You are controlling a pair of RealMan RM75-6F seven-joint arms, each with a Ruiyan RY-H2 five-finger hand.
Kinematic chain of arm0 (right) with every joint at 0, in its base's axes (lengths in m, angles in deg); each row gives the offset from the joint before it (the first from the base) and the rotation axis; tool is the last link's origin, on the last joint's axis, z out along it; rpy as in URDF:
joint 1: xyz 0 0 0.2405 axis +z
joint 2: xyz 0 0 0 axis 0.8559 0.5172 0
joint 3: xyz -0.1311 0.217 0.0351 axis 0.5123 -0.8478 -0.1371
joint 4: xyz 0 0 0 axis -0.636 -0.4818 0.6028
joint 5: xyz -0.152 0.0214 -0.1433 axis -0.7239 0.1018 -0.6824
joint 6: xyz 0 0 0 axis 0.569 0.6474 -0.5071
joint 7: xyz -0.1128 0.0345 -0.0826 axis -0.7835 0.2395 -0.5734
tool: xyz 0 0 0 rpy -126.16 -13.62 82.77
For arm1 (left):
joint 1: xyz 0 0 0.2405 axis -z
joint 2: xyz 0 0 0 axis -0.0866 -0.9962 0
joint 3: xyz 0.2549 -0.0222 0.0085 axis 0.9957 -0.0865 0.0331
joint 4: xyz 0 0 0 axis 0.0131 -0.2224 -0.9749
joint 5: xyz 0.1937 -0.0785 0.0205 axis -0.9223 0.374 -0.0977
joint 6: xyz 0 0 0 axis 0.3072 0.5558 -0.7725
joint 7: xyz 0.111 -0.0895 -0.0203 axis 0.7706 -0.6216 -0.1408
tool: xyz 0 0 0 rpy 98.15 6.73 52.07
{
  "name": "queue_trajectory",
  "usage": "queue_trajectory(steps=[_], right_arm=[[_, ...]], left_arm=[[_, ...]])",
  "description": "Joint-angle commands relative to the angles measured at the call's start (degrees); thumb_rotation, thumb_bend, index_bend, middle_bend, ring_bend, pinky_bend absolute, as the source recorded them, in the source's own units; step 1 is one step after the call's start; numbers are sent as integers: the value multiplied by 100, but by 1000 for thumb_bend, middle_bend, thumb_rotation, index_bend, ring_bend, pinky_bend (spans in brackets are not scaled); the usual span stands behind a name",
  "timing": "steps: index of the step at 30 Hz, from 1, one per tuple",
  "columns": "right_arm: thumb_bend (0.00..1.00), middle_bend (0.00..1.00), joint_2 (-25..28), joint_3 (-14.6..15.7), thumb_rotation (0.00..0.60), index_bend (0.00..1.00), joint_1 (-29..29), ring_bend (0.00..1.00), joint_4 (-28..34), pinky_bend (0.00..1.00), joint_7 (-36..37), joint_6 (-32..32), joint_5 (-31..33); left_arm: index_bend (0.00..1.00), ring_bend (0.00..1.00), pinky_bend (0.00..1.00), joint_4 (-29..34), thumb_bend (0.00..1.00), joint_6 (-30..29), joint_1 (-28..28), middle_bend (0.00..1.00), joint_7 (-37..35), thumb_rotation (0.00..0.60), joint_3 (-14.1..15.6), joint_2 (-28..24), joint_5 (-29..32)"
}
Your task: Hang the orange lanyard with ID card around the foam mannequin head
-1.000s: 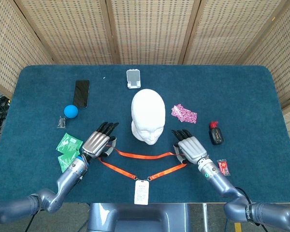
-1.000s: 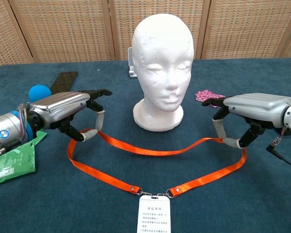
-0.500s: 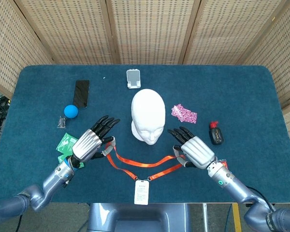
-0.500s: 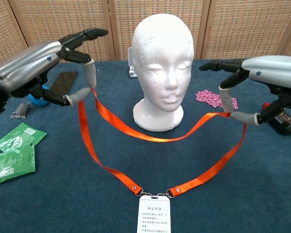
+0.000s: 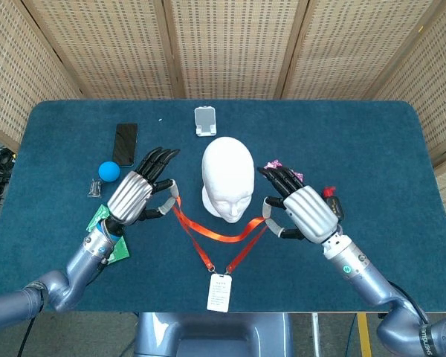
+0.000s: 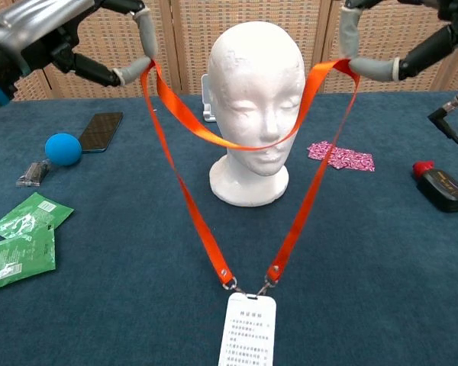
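Both hands, left hand and right hand, pinched the orange fabric lanyard; its sagging loop (chin-level) risked snagging the white foam mannequin head's face.

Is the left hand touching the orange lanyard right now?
Touching. The chest view shows the left hand pinching the orange lanyard strap between its fingertips, with the strap hanging from that point.

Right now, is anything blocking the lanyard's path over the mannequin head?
Nothing visible does. Left hand and right hand hold the orange lanyard spread in front of the foam head; its sagging loop hangs below the crown.
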Motion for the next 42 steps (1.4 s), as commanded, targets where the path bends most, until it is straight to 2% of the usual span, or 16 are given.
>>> queue_trajectory(steps=[1, 17, 22, 28, 32, 37, 38, 40, 41, 42], right_arm=[[724, 74, 101, -296, 600, 708, 119, 0, 212, 0, 172, -127, 389], [724, 84, 64, -1152, 600, 708, 591, 0, 298, 0, 173, -623, 1761], [724, 84, 56, -1533, 600, 708, 851, 0, 168, 0, 202, -911, 2624], [723, 85, -117, -1905, 600, 708, 1294, 0, -392, 0, 28, -1249, 3943], [724, 86, -355, -2100, 600, 708, 1662, 0, -1051, 0, -101, -1510, 5015], [724, 87, -515, -2164, 600, 708, 1920, 0, -1550, 0, -230, -1721, 5656], [724, 87, -538, -2154, 600, 704, 1954, 0, -1638, 0, -260, -1764, 5729], [698, 78, -597, -2094, 600, 616, 2009, 0, -1825, 0, -331, -1865, 5838], [641, 65, -599, -2051, 600, 498, 2018, 0, -1878, 0, -360, -1952, 5873], [547, 48, -587, -1988, 600, 359, 2023, 0, -1947, 0, -405, -2063, 5898]], left_arm=[[828, 0, 0, 238, 446, 272, 161, 0, 182, 600, -259, -189, 290], [832, 0, 0, 245, 446, 881, 490, 0, 139, 600, -893, -143, 1335], [830, 0, 0, 125, 447, 1203, 671, 0, 463, 600, -1171, -159, 1885], [822, 0, 0, -162, 446, 1602, 891, 0, 944, 600, -1409, -35, 2675], [815, 0, 0, -529, 446, 1782, 1035, 0, 1183, 600, -1531, 189, 3205], [791, 0, 0, -938, 447, 1879, 1126, 0, 1188, 600, -1563, 402, 3432], [734, 0, 0, -1006, 446, 1931, 1135, 0, 1170, 600, -1548, 419, 3451], [426, 0, 0, -1074, 433, 2157, 1147, 0, 1145, 600, -1506, 396, 3550], [204, 0, 0, -1074, 376, 2282, 1150, 0, 1183, 600, -1483, 360, 3634], [46, 0, 0, -1066, 291, 2367, 1153, 0, 1292, 600, -1475, 319, 3761]])
